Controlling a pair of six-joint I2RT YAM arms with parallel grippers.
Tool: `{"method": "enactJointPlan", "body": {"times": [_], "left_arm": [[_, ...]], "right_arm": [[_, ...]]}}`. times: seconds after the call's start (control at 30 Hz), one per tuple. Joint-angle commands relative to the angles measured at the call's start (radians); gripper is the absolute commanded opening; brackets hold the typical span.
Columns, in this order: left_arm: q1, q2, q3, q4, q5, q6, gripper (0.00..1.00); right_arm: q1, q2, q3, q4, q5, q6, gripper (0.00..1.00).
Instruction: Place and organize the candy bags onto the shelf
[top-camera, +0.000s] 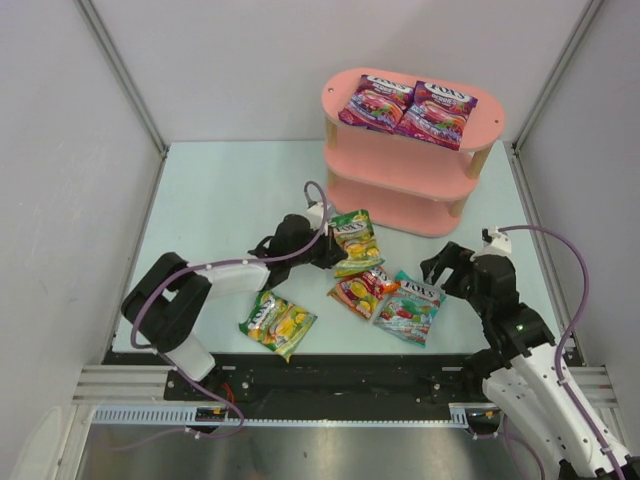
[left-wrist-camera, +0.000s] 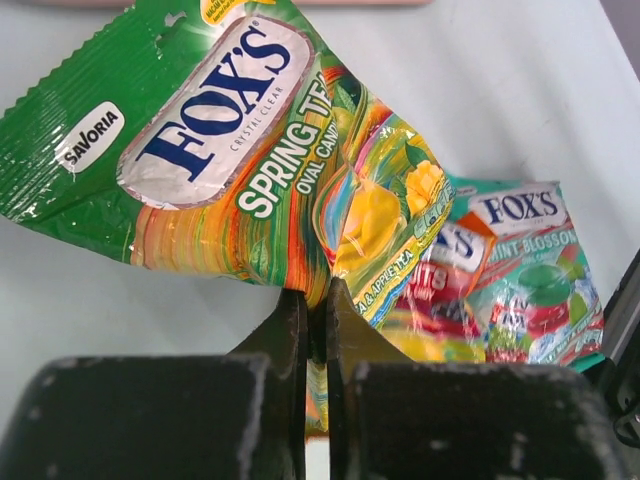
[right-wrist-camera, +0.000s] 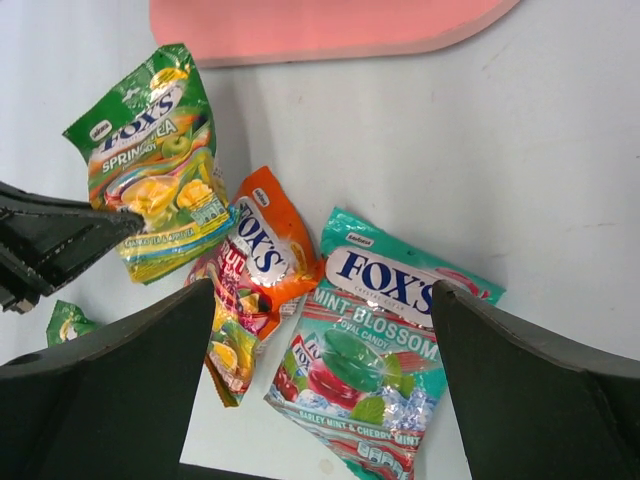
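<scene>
The left hand (left-wrist-camera: 315, 305) is pinched shut on the lower edge of a yellow-green bag (left-wrist-camera: 230, 150), its fingers (left-wrist-camera: 290, 335) pressed together over the foil. From above, that bag is held up off the worktop (top-camera: 230, 190) just in front of the shelf (top-camera: 395, 165), its near end touching or slightly overlapping the red-orange bag (top-camera: 362, 292).

The right hand (top-camera: 450, 268) stands wide and holds nothing; it hangs just beside the teal bag (top-camera: 410, 307), which shows between its fingers in the wrist view. The second yellow-green bag (top-camera: 277, 323) lies apart, nearer the left arm's base.

One purple bag (top-camera: 376, 101) and the other purple bag (top-camera: 440, 112) lie side by side on the shelf's top board; the two lower boards look bare as far as they show; so I judge the task about a third done, with four bags left to place.

The step in hand looks like the pickup of the third bag: grip made, bag already lifted. The next move calls for carrying the bag to a lower board. A pinch on one edge lets a floppy packet droop; it will want to go in low and flat under the board above, between the posts, leaving room beside it for its yellow-green twin.
</scene>
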Motion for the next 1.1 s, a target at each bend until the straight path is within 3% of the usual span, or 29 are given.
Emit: {"method": "enactJointPlan", "body": {"times": [0.0,0.47,1.07], "left_arm": [[-0.009,0.078,0.148,0.065,0.084,0.087,0.01],[-0.052,0.385,0.619,-0.102,0.136,0.174,0.00],[-0.075,0.601,0.984,-0.250,0.136,0.213,0.00]], "right_arm": [[-0.032,-0.026,0.059,-0.041,-0.029,-0.036,0.94],[-0.066,-0.027,0.077,-0.055,-0.041,-0.038,0.94],[-0.096,-0.009,0.076,-0.055,-0.058,-0.045,0.94]]}}
